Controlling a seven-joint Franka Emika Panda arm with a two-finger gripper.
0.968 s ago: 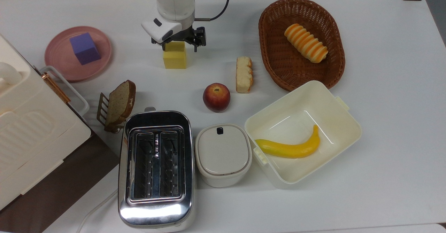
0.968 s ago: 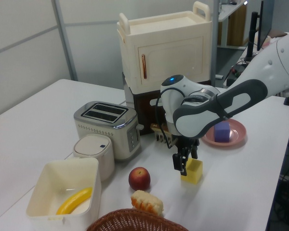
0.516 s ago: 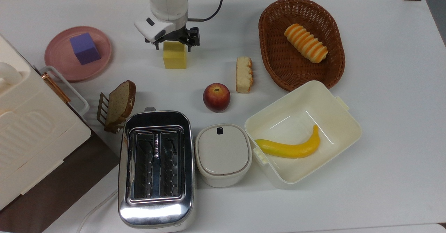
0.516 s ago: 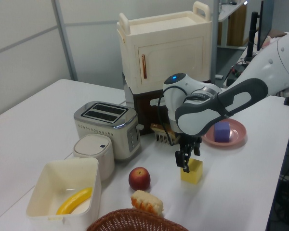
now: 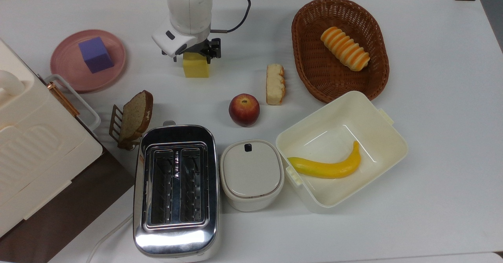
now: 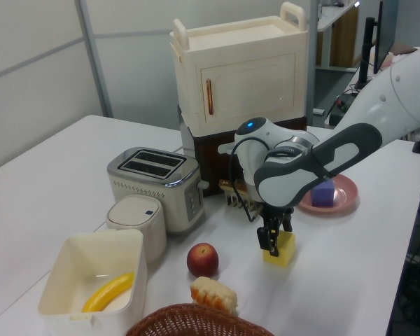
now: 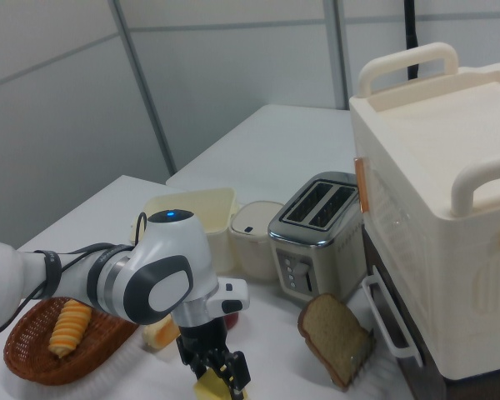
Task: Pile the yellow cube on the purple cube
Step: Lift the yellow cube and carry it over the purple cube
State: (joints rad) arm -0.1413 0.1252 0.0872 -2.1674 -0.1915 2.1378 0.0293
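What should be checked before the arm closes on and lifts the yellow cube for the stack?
1. Gripper lowered over the yellow cube: ok.
2. Fingers straddling the cube on both sides: ok, in the top view.
3. Firm grasp already made: not yet.
4. Yellow cube flat on the table: ok.
5. Purple cube sits on the pink plate, top bare: ok.
6. Path toward the plate free of objects: ok.

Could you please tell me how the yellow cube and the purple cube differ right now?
The yellow cube sits on the bare white table, with the claw down around it; the purple cube rests on a pink plate, with nothing touching it. Both are plain, sharp-edged blocks.
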